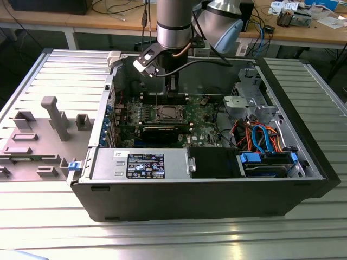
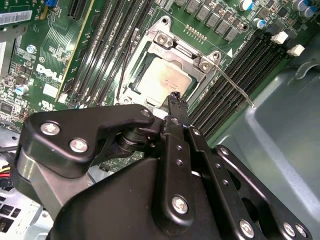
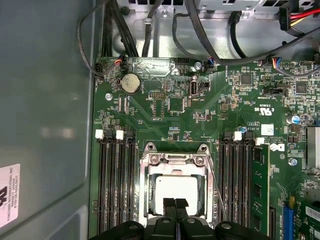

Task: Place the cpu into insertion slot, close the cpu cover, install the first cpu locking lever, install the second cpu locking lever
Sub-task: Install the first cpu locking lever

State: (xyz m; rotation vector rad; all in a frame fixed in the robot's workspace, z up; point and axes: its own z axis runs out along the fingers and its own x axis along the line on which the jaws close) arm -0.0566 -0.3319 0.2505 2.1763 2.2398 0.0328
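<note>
cpu (image 3: 175, 189): seated in insertion slot (image 3: 146, 200)
cpu cover (image 3: 175, 159): down over chip
lever (image 2: 234, 84): rod sticks out, prob. unlatched
gripper (image 3: 175, 204): fingers together, empty, tips at cover edge

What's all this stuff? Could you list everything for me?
computer case: one, black, lying open
grey tray: one, exterior view's left of the case
circuit board: one, green, inside the case
cpu: one, silvery-grey, mid-board under the cover's cut-out
cpu cover: one, silvery frame, closed around the cpu
memory slots: several, black, flanking the cover
power supply box: one, grey, case's near edge in exterior view
cables: several, orange and blue, exterior view's right
robot arm: one, silver-grey, above the case
end effector: one, black, shut, over the cpu
</note>
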